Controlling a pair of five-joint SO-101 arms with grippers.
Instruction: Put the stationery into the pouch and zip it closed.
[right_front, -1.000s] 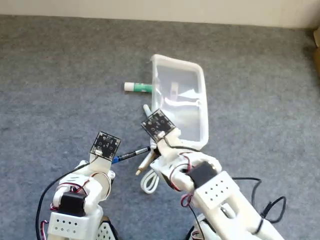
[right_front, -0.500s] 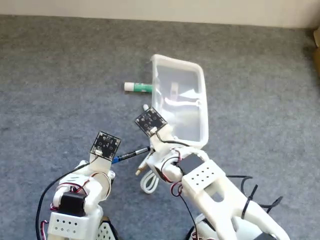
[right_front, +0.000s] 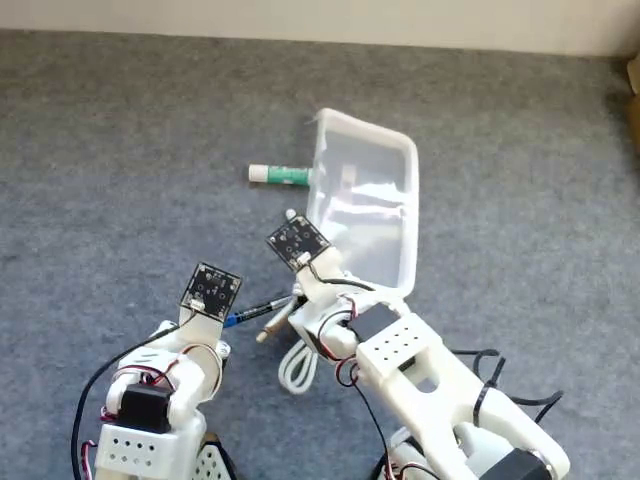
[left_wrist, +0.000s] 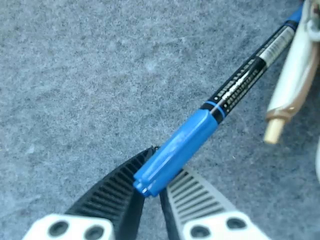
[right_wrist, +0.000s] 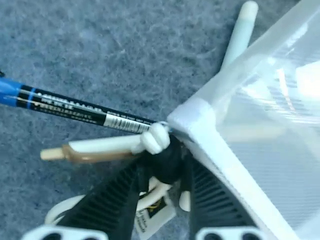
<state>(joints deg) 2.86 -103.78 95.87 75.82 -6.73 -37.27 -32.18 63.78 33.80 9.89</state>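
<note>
On the grey carpet (right_front: 120, 150), the clear, white-rimmed plastic pouch (right_front: 380, 230) lies open and unzipped, with every piece of stationery I can make out outside it. A green-and-white glue stick (right_front: 278, 174) rests just beside its left edge. A pale, slim pen (right_wrist: 240, 30) pokes out next to its near corner. A cream pen with a tan tip (right_front: 272, 324) and a black marker with a blue cap (right_front: 262, 308) lie between the arms, near a looped white cable (right_front: 293, 368).

The left gripper (left_wrist: 160, 167) is shut on nothing by the marker's cap. The right gripper (right_wrist: 165, 165) is pinched on a dark part at the pouch's near corner. Judging by this, loading has barely begun; filling and zipping are both left.
</note>
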